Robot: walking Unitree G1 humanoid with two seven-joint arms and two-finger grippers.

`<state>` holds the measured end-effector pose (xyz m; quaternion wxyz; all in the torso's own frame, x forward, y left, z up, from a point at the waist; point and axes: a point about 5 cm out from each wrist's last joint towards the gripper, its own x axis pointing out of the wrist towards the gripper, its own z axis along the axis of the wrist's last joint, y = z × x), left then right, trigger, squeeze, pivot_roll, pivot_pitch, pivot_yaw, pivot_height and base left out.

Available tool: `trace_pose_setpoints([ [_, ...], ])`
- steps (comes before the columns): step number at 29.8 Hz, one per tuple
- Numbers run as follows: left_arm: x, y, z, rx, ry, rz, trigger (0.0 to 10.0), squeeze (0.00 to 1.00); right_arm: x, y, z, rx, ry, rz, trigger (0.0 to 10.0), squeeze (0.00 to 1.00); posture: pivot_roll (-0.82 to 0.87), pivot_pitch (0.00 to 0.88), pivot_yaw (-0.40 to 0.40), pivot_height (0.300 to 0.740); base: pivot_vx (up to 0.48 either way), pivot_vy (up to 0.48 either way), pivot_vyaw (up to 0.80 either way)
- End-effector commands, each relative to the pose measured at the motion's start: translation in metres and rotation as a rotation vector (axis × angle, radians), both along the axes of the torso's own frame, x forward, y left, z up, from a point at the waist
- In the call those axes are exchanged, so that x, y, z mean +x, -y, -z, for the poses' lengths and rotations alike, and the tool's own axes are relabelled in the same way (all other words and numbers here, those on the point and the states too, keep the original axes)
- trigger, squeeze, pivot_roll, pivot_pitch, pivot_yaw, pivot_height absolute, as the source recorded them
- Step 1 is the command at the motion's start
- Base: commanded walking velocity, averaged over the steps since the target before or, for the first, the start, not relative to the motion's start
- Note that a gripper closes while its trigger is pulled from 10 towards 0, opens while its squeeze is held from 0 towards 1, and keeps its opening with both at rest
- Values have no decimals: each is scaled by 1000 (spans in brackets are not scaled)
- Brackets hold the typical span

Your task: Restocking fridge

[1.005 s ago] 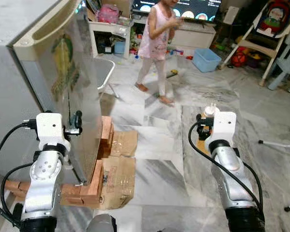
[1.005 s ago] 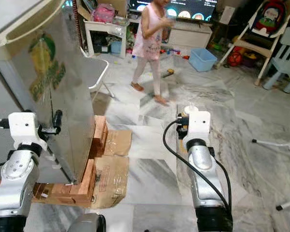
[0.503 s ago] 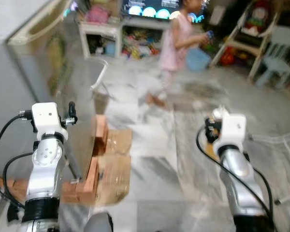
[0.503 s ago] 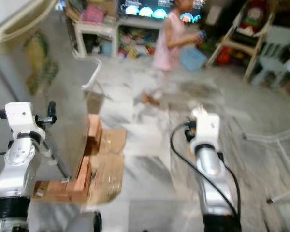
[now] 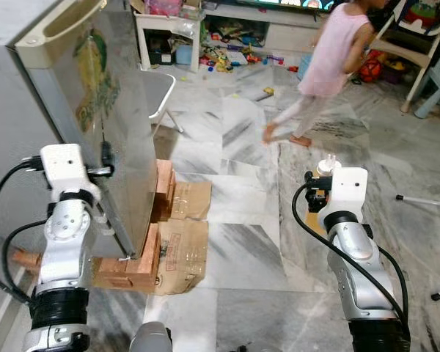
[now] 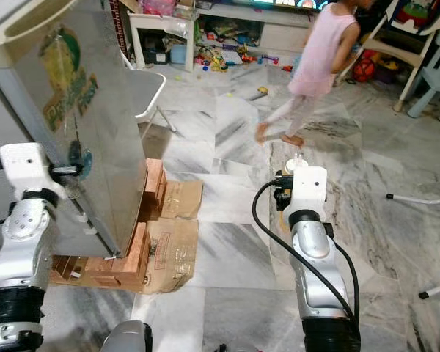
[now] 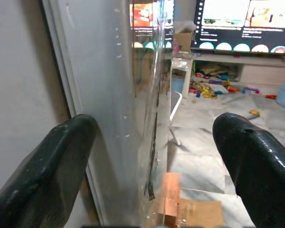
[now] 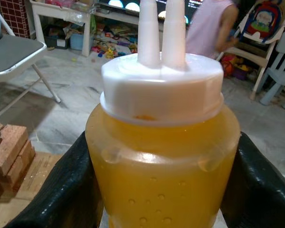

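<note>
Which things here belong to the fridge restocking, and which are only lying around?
Job: fridge; sauce bottle in right gripper; left gripper, open, astride the fridge door edge.

Lying about: bricks, cardboard, chair, toys, person.

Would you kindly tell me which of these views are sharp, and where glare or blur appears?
Both eye views are sharp, apart from the slightly blurred walking person. Left wrist view: the fridge door edge carries glare and reflections. Right wrist view: the bottle is crisp, the room behind soft.
</note>
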<state>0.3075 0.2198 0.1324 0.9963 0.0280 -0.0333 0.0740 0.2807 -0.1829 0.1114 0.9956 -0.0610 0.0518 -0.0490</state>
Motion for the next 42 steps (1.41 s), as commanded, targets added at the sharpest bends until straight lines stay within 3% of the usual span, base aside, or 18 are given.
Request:
trace_pose_setpoints([
  [1, 5, 7, -2, 6, 4, 43, 10000, 0, 1, 4, -6, -7, 21, 16, 10000, 0, 44, 9, -88, 740, 0, 0, 0],
  [7, 17, 1, -1, 32, -32, -12, 10000, 0, 0, 3, -5, -6, 16, 21, 10000, 0, 40, 6, -84, 740, 0, 0, 0],
  [11, 24, -7, -2, -2, -44, -82, 10000, 0, -1, 4, -5, -9, 15, 24, 10000, 0, 38, 3, -82, 740, 0, 0, 0],
  [21, 33, -4, -6, -13, -32, -64, 10000, 0, -2, 4, -4, -4, 17, 37, 10000, 0, 33, 0, -68, 740, 0, 0, 0],
  [31, 54, 43, -19, 3, -25, 205, 10000, 0, 0, 3, -4, 2, 17, 41, 10000, 0, 40, 0, -66, 740, 0, 0, 0],
  [34, 55, 86, -30, 41, 1, 442, 10000, 0, -7, 7, 1, -8, -12, 73, 10000, 0, 41, 0, -65, 740, 0, 0, 0],
  [35, 55, 86, -30, 41, 1, 442, 10000, 0, -7, 7, 1, -8, -12, 73, 10000, 0, 41, 0, -65, 740, 0, 0, 0],
  [37, 45, 125, -40, 35, 32, 635, 10000, 0, -15, 16, 9, -16, -55, 127, 10000, 0, 42, 0, -64, 740, 0, 0, 0],
  [38, 41, 137, -42, 39, 42, 687, 10000, 0, -17, 19, 11, -18, -66, 141, 10000, 0, 42, 0, -64, 740, 0, 0, 0],
  [42, 32, 158, -36, 59, 43, 755, 10000, 0, -19, 22, 14, -19, -73, 154, 10000, 0, 36, 0, -57, 740, 0, 0, 0],
])
